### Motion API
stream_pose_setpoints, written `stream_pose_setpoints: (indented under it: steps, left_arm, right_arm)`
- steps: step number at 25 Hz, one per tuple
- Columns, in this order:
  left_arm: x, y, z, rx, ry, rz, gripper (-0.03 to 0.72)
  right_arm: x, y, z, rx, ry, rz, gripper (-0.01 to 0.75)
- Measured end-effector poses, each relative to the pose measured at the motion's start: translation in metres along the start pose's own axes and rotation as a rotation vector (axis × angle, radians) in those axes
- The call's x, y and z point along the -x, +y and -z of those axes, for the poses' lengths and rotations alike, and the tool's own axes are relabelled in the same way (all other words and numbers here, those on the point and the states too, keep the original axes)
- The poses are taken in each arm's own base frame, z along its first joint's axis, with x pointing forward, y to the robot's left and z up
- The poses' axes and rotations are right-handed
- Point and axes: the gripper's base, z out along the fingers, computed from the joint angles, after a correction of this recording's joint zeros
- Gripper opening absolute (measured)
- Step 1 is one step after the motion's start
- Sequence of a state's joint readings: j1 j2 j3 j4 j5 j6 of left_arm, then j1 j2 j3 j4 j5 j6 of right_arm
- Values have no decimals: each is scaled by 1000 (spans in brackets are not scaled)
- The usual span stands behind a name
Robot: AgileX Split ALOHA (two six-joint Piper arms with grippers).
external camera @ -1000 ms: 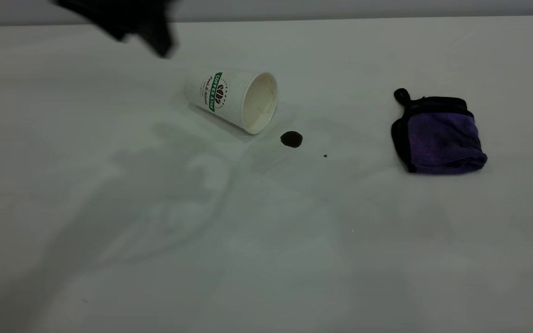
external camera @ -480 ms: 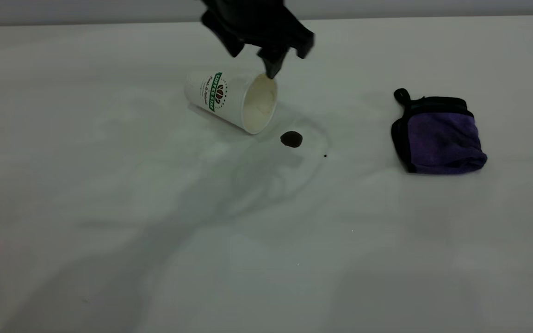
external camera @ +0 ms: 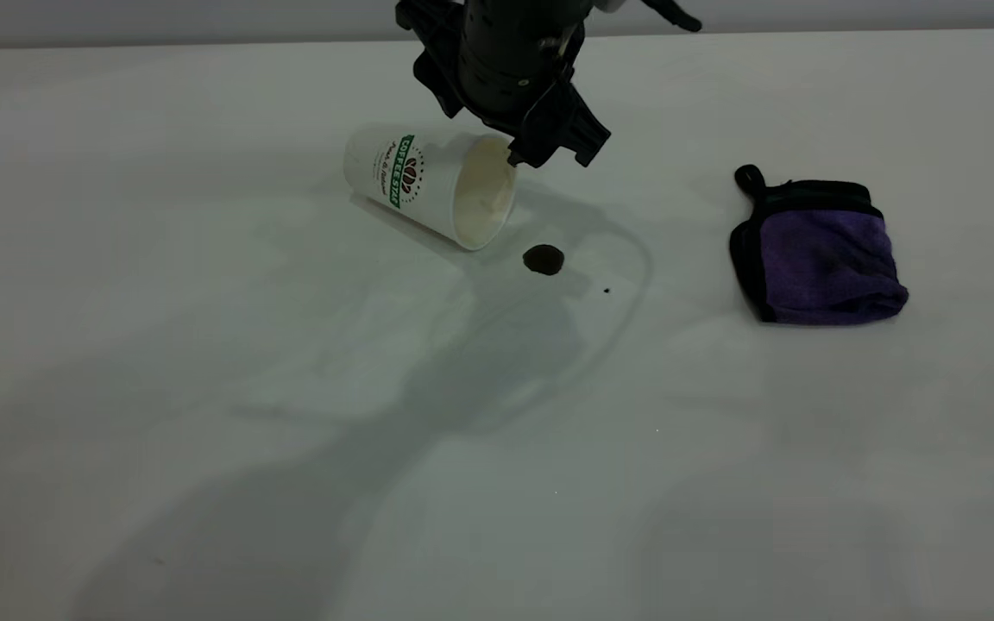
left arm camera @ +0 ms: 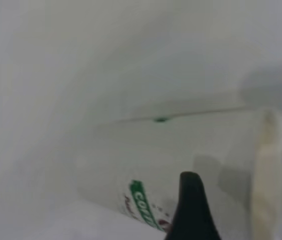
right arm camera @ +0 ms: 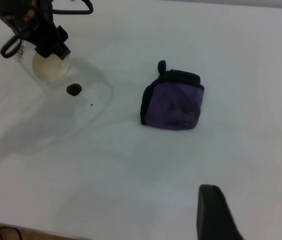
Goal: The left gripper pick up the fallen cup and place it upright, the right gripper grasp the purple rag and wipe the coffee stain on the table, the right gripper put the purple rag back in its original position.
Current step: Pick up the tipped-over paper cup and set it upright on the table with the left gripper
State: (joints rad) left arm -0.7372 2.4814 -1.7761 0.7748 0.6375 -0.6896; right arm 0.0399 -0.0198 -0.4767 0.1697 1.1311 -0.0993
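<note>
Just below the left gripper (external camera: pixel 553 155) lies the cup (external camera: pixel 432 183), on its side on the table (external camera: pixel 204 388), with its open mouth turned toward the coffee stain (external camera: pixel 543 260). That gripper hangs over the rim end of the cup, its dark fingers angled down at the lip, seemingly because the rim is the one edge a narrow claw can pinch on a cup lying flat. The left wrist view shows one fingertip (left arm camera: pixel 191 210) against the ribbed wall near the green band, with the rim off to one side; the other finger is out of sight there. The fingers stand wide apart.

A little beyond the gripper's tips, on the side away from the cup's base, sits the stain, close to the cup's mouth but apart from it, with a tiny black speck (external camera: pixel 607 291) past it. Righting the cup first would probably clear the way for wiping.

Well away from the left gripper, toward the right arm's side, the purple rag (external camera: pixel 820 254) rests folded and untouched. The right gripper (right arm camera: pixel 251 217) waits far back from the rag, its fingers partly open, apparently parked until the cup is upright.
</note>
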Motion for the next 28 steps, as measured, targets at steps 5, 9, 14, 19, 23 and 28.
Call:
stream_pose_setpoints:
  steps: [5, 9, 14, 19, 23, 28]
  left_arm:
    - [-1, 0, -4, 30, -15, 11, 592]
    - [-6, -3, -12, 36, 5, 7, 592]
    - [-9, -4, -18, 66, 13, 2, 592]
    - [-12, -4, -25, 102, 14, -23, 592]
    - [-17, -5, -32, 147, 24, -35, 592]
    - [-21, -2, -39, 216, 20, -22, 576]
  right_arm:
    - [0, 0, 0, 0, 0, 0, 430]
    - [0, 0, 0, 0, 0, 0, 430]
    - [0, 0, 0, 0, 0, 0, 430]
    - [0, 0, 0, 0, 0, 0, 430]
    - [0, 0, 0, 0, 0, 0, 430]
    - [0, 0, 0, 0, 0, 0, 430]
